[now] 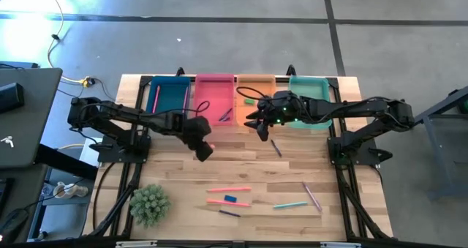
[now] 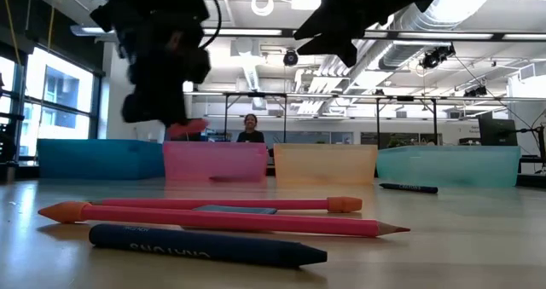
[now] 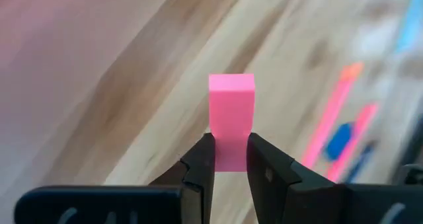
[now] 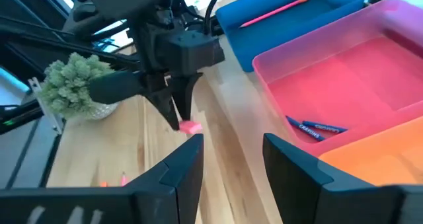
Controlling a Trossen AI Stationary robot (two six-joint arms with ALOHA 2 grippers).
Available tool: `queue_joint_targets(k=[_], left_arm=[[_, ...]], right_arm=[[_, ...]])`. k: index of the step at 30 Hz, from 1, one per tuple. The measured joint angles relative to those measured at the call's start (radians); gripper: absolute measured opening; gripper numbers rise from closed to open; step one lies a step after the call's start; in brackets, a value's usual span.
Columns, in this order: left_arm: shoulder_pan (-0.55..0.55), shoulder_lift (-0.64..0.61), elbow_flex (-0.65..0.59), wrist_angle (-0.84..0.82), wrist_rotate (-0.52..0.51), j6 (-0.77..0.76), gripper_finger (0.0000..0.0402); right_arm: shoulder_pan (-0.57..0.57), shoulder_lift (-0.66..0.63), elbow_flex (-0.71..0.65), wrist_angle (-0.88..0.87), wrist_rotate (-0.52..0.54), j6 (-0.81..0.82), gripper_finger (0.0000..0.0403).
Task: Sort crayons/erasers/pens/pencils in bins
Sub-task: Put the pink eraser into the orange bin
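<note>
1. Where the wooden table [image 1: 292, 175] ends at its far edge, four bins stand side by side: blue bin [image 1: 170, 96], pink bin [image 1: 214, 102], orange bin [image 1: 254, 94] and green bin [image 1: 311, 94].
2. The left gripper [image 1: 205, 147] hangs over bare wood just in front of the pink bin, fingers clenched on a pink eraser [image 3: 231, 118].
3. The eraser's long axis runs straight out from the fingers [image 3: 201, 164]; most of the block sticks out past the tips.
4. The right gripper [image 1: 257, 124] hovers at the front edge of the orange bin, fingers spread and holding nothing.
5. A small potted plant [image 1: 149, 203] sits near the table's front left corner.
6. Pink pencils [image 1: 228, 190], a blue eraser [image 1: 231, 199], a teal stick [image 1: 290, 204] and other sticks lie scattered toward the front, well apart from both grippers.
7. The pink bin holds two blue crayons [image 4: 316, 128]; bare wood lies open between the bins and the scattered sticks.
</note>
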Motion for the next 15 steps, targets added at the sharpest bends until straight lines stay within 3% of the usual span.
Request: queue_joint_targets(k=[8, 15], left_arm=[[-0.002, 0.000, 0.005, 0.342, 0.000, 0.089, 0.0061], [0.000, 0.000, 0.006, 0.492, -0.010, 0.214, 0.0061]], right_arm=[[0.000, 0.000, 0.000, 0.000, -0.009, 0.185, 0.0149], [0.007, 0.000, 0.000, 0.001, -0.008, 0.302, 0.0149]])
